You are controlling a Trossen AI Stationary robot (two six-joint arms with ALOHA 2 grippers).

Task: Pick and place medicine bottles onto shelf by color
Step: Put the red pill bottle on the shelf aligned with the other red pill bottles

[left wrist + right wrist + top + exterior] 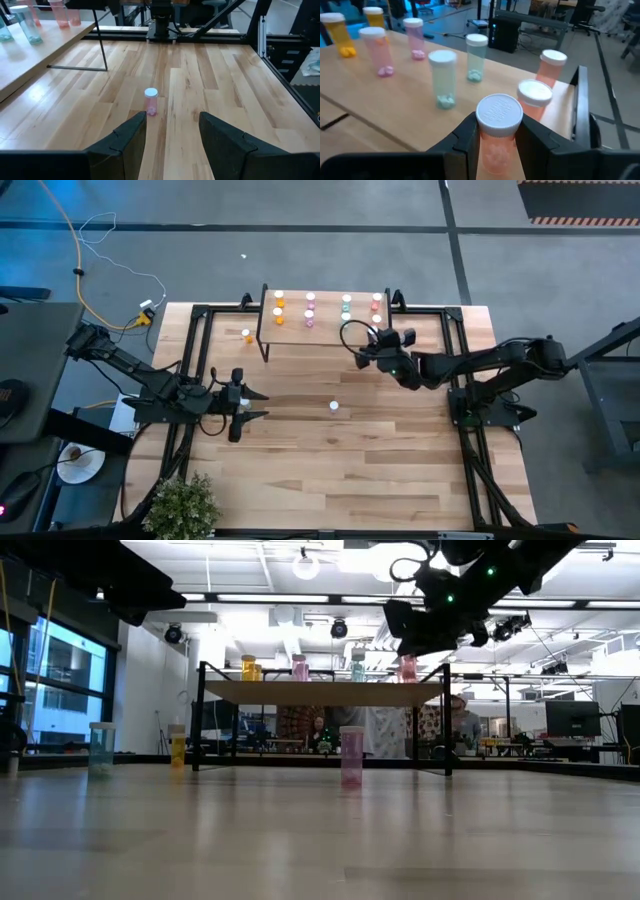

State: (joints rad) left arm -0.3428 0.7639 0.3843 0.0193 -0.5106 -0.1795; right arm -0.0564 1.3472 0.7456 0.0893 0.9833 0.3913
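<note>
Right gripper (496, 134) clamps red bottle (498, 131) (base hidden) | over shelf (395, 110)

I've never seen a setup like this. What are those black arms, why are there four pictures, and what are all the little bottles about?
These are two robot arms at a wooden table, each ending in a two-finger gripper. One picture looks straight down from above, one looks level across the tabletop, and two come from cameras on the arms' wrists.

The small raised wooden platform is the shelf. Bottles already stand on it in colour groups: orange, pink, teal and red.

The right gripper is over the shelf, its fingers closed on a red bottle with a white cap. The left gripper waits open, well above the table, facing a pink bottle standing on the tabletop. An orange bottle stands on the table beside the shelf, and the level view shows a teal bottle there too.
</note>
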